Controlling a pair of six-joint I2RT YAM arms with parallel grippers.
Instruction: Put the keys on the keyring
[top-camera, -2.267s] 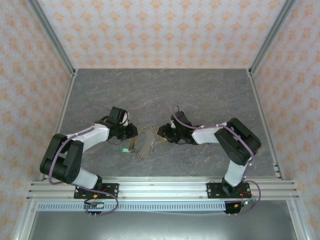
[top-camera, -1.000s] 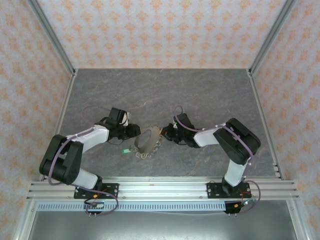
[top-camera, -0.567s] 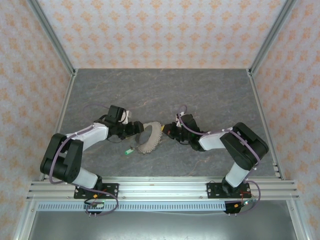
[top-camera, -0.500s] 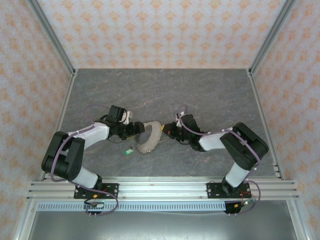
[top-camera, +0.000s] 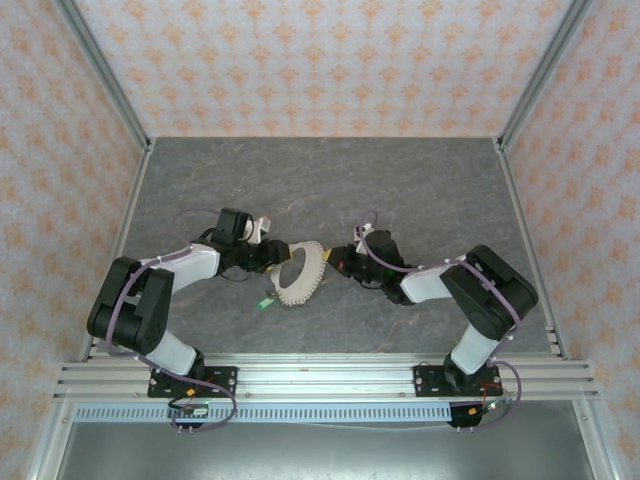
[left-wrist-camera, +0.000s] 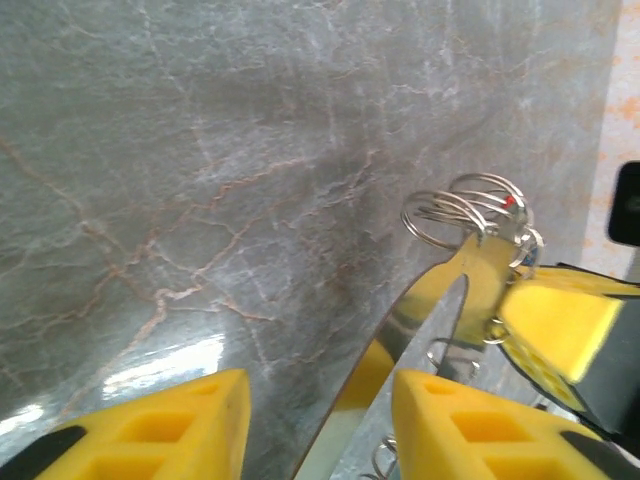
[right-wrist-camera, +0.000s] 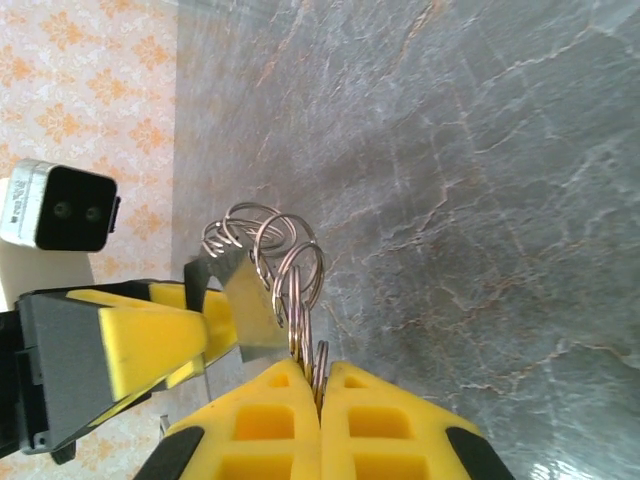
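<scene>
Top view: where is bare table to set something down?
Free: the table between the arms and the back wall, and right of the right arm. Crowded: centre, where left end effector and right end effector meet at the keyring.

Left hand (left-wrist-camera: 320, 400) parted, right hand (right-wrist-camera: 320, 385) pinched shut

Tabletop (top-camera: 400, 180): you had a grey, marble-veined surface, glossy under the wrist cameras.
Walls (top-camera: 320, 60): pale paper with orange floral motifs surrounded you on three sides.
Front rail (top-camera: 320, 380): ribbed aluminium lined your near edge.
</scene>
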